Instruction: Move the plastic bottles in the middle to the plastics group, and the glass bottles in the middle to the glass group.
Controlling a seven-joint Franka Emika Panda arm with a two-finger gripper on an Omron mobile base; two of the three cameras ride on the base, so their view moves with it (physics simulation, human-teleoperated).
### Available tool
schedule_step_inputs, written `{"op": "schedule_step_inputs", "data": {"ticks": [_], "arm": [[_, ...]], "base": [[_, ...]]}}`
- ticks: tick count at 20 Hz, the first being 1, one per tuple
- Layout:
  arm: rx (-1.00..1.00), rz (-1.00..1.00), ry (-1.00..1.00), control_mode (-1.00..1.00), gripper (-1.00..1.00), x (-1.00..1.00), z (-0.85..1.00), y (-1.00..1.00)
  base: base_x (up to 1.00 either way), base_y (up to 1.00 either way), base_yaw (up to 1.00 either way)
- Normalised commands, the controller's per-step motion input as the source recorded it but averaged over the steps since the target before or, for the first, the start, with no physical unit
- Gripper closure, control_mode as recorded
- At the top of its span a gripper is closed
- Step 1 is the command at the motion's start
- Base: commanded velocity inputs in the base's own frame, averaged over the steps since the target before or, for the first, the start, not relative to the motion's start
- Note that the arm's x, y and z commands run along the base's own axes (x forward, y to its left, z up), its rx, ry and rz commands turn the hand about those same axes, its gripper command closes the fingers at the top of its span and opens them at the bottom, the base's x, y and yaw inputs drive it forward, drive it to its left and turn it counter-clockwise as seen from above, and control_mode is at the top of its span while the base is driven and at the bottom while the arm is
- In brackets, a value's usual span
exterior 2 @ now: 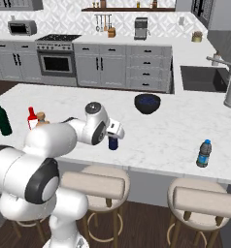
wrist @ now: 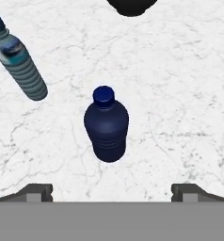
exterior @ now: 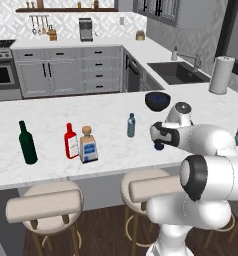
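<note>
With its jaws spread wide, the gripper [wrist: 111, 190] hovers over the squat navy bottle [wrist: 106, 126] standing mid-counter [wrist: 180, 94], and a descent that drifts off-centre risks a finger clipping the cap and tipping it toward the nearby slim water bottle [wrist: 17, 61].

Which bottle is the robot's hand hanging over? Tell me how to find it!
Look at the long white marble counter with the dark bowl on it. Nearer the stools, right under the open gripper, stands a dark navy bottle. It is short and fat, unlike the slim pale water bottle beside it.
</note>
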Motion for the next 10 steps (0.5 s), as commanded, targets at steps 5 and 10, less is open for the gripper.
{"op": "schedule_step_inputs", "data": {"ticks": [5, 10], "arm": [[0.0, 0.0, 0.0, -1.0, -1.0, 0.09, -0.05, -0.13], [0.0, 0.0, 0.0, -1.0, -1.0, 0.02, -0.12, -0.01]], "base": [[0.0, 0.0, 0.0], [0.0, 0.0, 0.0]]}}
